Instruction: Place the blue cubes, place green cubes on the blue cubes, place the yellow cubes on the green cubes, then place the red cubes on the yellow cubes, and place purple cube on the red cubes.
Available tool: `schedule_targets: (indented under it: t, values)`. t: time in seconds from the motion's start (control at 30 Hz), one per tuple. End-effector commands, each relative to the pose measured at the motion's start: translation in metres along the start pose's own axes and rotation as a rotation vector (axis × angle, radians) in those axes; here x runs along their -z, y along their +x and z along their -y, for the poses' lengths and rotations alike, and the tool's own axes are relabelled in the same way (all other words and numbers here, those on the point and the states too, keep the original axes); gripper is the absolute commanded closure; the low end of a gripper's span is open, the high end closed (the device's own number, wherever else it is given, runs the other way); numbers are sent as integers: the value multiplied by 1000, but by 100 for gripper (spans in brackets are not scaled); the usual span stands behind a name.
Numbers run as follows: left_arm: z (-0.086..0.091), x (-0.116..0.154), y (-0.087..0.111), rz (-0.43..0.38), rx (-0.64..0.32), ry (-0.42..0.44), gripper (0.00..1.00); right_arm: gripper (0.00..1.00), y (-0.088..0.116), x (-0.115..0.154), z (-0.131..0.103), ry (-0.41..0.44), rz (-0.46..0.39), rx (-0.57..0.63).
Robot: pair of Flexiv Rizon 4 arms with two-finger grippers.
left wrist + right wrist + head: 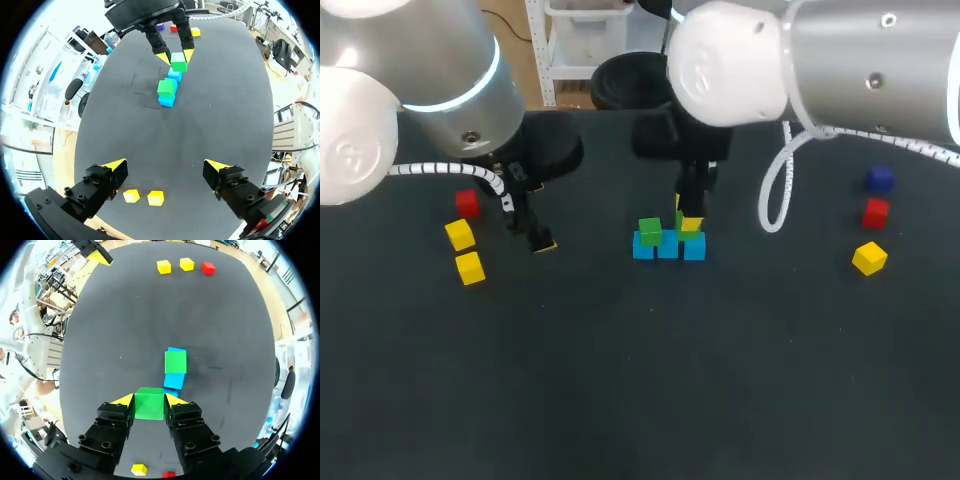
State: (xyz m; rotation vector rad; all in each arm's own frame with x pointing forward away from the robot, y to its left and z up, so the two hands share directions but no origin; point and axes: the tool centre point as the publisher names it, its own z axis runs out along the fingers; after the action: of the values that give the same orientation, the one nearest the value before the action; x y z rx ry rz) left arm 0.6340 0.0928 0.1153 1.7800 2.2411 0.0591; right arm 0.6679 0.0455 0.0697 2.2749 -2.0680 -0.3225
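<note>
**Ana:** Black table first, then the arms. How do they stand?

**Ben:** The left arm hangs over its own side. The left gripper is spread wide with nothing between its fingers. The right arm reaches to the middle. The right gripper is closed on a green cube, one finger pressed to each side.

**Ana:** And the blue cubes?

**Ben:** They lie in a row on the table, well ahead of the left gripper and right under the right one. The green cube hangs well above the row's end block. It does not touch it.

**Ana:** Anything already stacked?

**Ben:** The other green cube is on the row, just ahead of the right gripper.

**Ana:** The loose ones?

**Ben:** Two yellow cubes lie side by side just under the left gripper, with a red cube near them. Well out to the right gripper's side lie a purple cube, a second red cube and a third yellow cube.
</note>
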Motion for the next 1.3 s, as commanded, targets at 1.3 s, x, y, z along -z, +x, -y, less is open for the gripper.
schedule_targets:
  t: [1.3]
  values:
    - [0,0,0,0,-1,0,0,100,2,-23,10,-21,8,-86]
